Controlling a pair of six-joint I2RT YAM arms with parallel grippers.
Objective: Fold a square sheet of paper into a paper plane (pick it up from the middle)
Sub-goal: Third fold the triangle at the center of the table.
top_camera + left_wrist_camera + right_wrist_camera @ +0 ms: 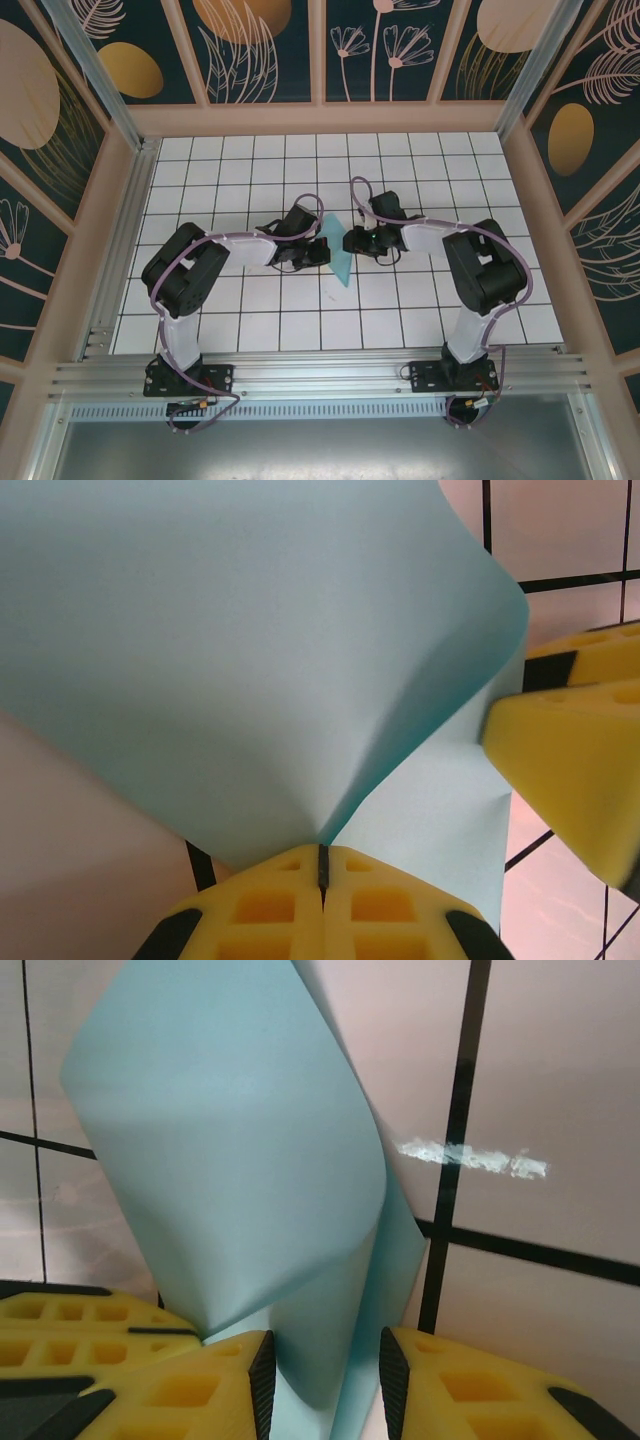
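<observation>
The square sheet of paper (pixel 340 262) lies between the two arms near the middle of the overhead frame. It rests on the white gridded table (pixel 250 320), partly bent over itself in a loose curl of pale teal.

The left gripper (pixel 318 245) reaches in from the left of that frame. In its own wrist view its yellow foam fingers (pixel 270 905) sit at the bottom edge, pressed tightly together with only a thin dark seam between them. The sheet's pinched corner goes down into that seam. From there the paper (pixel 230 650) fans up and out across most of the frame, with one soft fold running up to the right.

The right gripper (pixel 352 240) comes in from the right of the overhead frame and faces the other one closely. In its wrist view its fingers (pixel 470 1395) stand a little way apart at the bottom. The lower part of the curled sheet (pixel 230 1160) runs through the gap between their dark pads and touches the pad on the left side of the frame. Whether the pads squeeze the paper I cannot tell. The left gripper's yellow fingers (pixel 70 1325) show at the lower left of this view, touching the sheet.

A white smear (pixel 470 1157) crosses a black grid line (pixel 462 1110) at the right of that frame.
</observation>
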